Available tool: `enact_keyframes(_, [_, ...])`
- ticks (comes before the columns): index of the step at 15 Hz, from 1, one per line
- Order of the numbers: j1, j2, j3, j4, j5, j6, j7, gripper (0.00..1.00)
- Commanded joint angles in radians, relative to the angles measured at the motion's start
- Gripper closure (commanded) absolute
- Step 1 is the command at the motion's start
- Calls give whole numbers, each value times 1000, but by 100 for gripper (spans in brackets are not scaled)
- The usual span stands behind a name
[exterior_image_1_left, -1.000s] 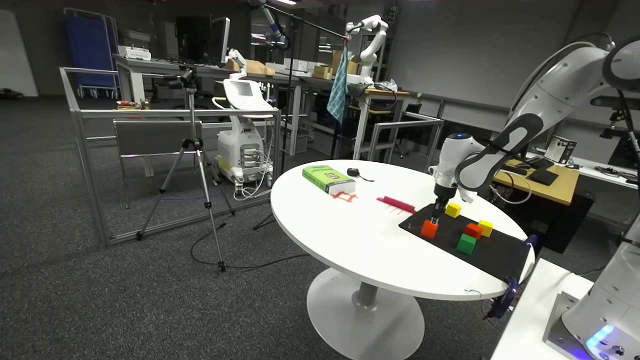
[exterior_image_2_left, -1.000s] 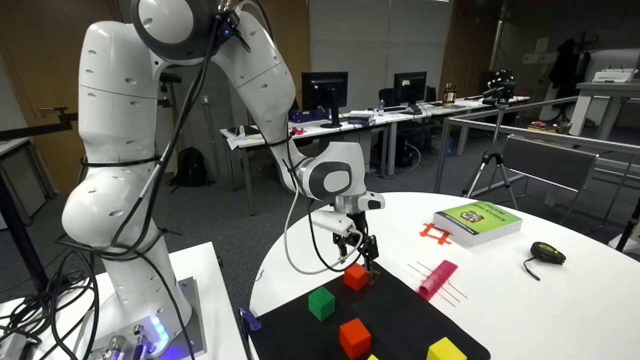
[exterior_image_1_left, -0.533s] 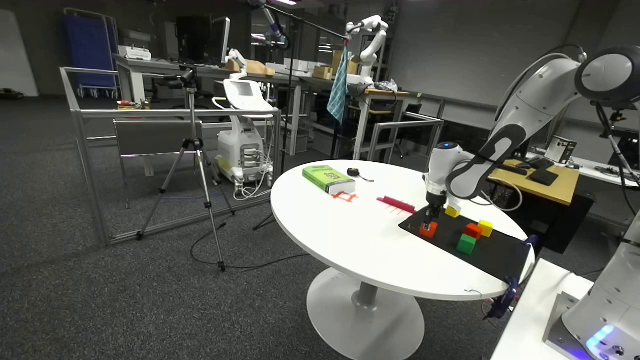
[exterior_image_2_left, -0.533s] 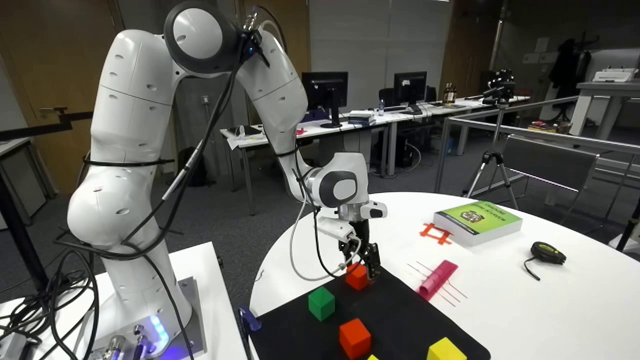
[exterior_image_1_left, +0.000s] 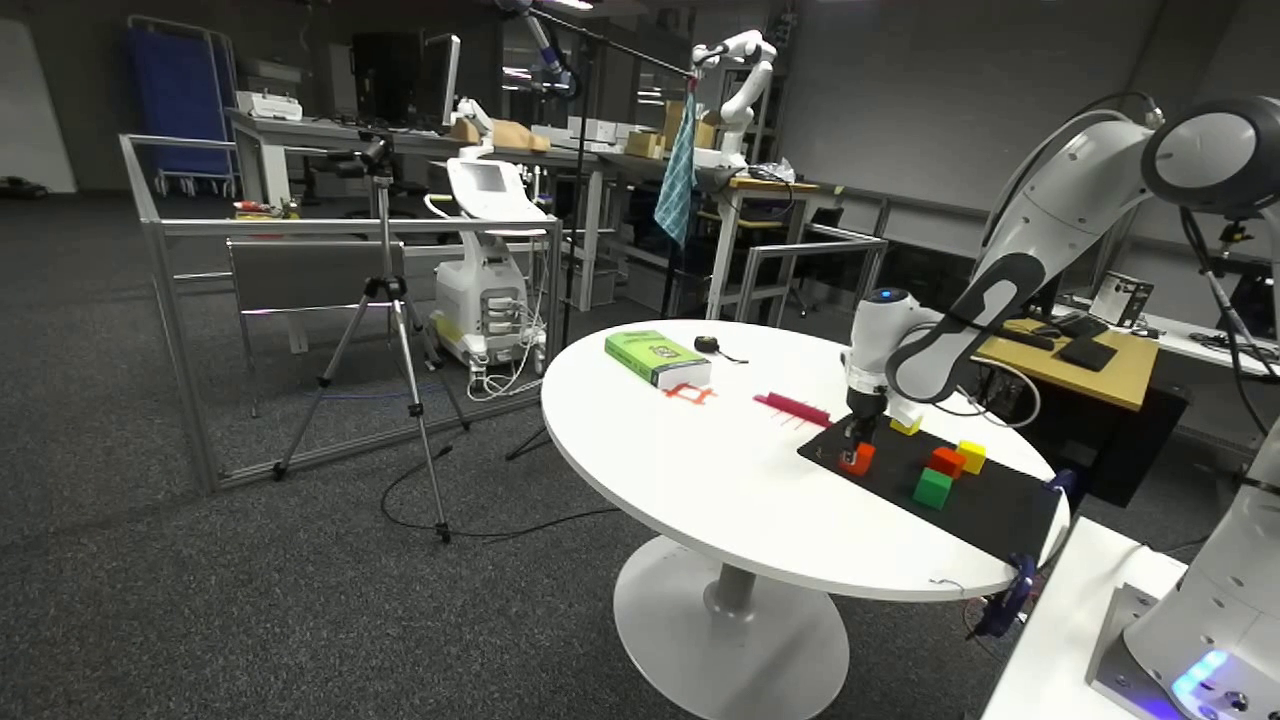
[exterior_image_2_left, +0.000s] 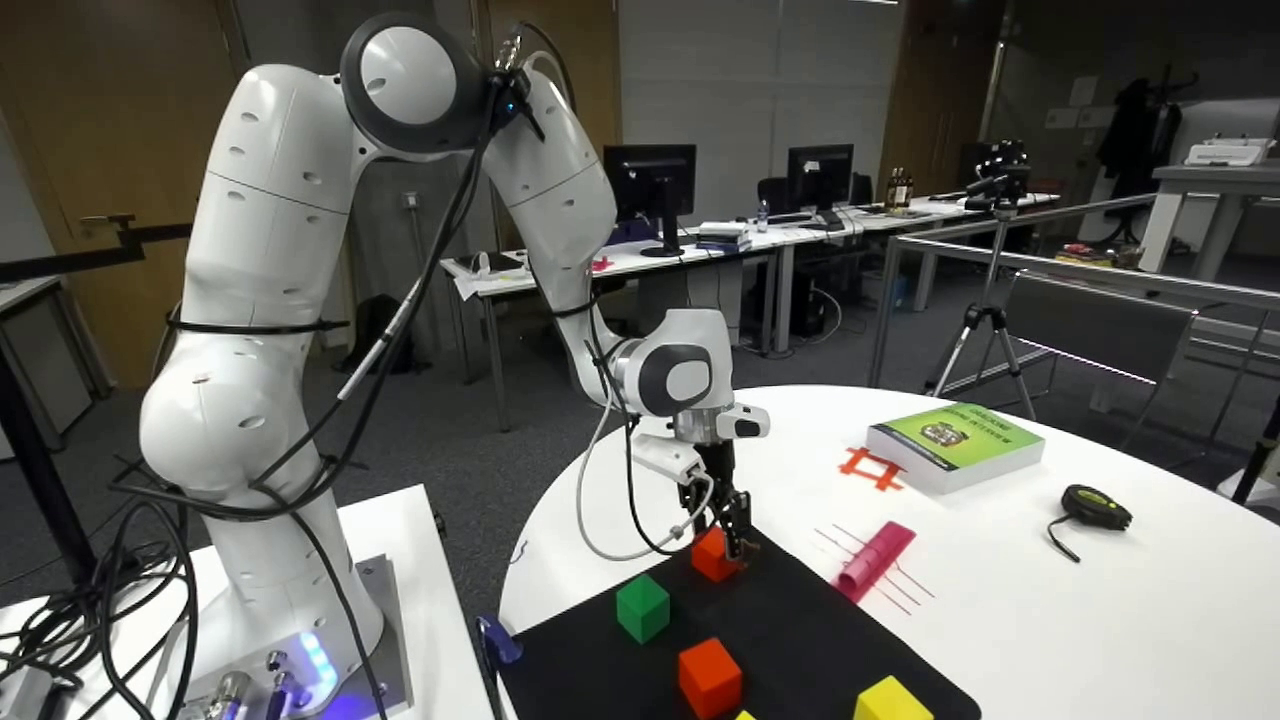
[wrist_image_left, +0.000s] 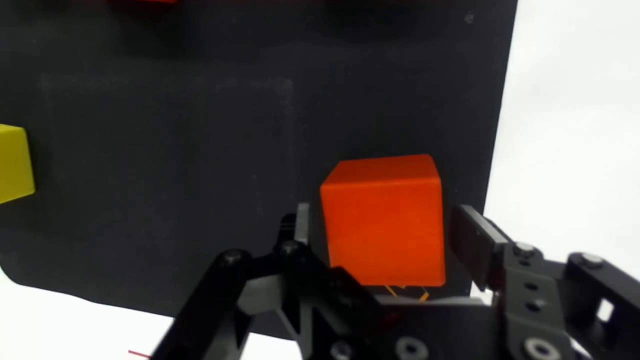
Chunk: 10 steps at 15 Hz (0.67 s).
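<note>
Little by little, clench the spread, empty hand squarely around the red-orange cube near the mat's corner.

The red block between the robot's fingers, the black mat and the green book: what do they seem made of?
The red block looks like painted wood or plastic: evenly coloured, smooth faces, fairly matte; I can't tell which. The black mat may be rubber or coated fabric: thin, dull, with pale scuffs. The green book is likely paper: printed cover, finish unclear, white page edges.

Exterior views share table; wrist view close, downward.
</note>
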Motion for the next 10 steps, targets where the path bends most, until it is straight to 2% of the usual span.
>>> enact_keyframes(1, [-3,10,-10,27,27,-3,-18,56])
enact_keyframes(3, [-11,10,-3,37,45,-18,-25,67])
enact_keyframes(10, [-56,-72,41,40,188,-153,-118,67])
